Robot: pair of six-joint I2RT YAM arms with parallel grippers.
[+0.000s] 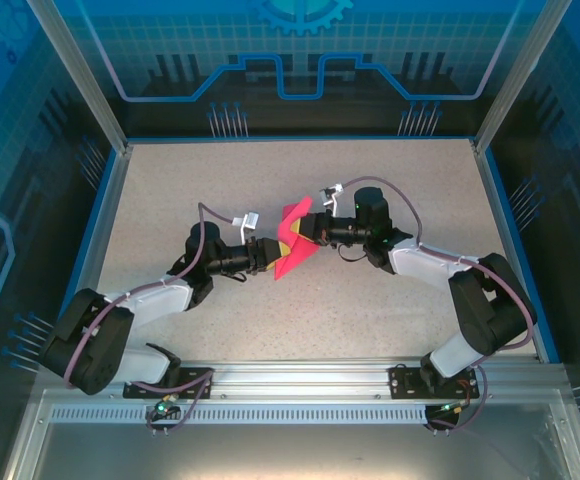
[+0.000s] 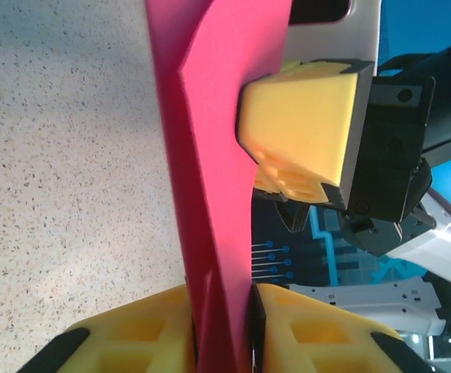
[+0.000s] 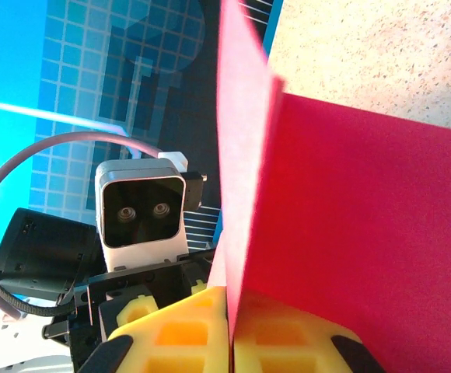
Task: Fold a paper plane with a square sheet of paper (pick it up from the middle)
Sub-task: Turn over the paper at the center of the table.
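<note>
Held the folded sheet of paper [image 1: 295,222] aloft above the table's [image 1: 170,180] middle, well off every edge, pinched tight by right gripper, with left gripper still slightly open around it. Likely mid-crease; next needed a careful regrip.

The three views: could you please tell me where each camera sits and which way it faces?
Top external: above and behind the bases, looking down on the table; both arms show, left hand and right hand meeting at the folded pink paper.
Left wrist: on the left arm, looking along its yellow fingers, slightly open around the paper, toward the right hand.
Right wrist: on the right arm, looking along its fingers, shut on the paper, toward the left wrist camera.
Both wrist views share the paper.
</note>
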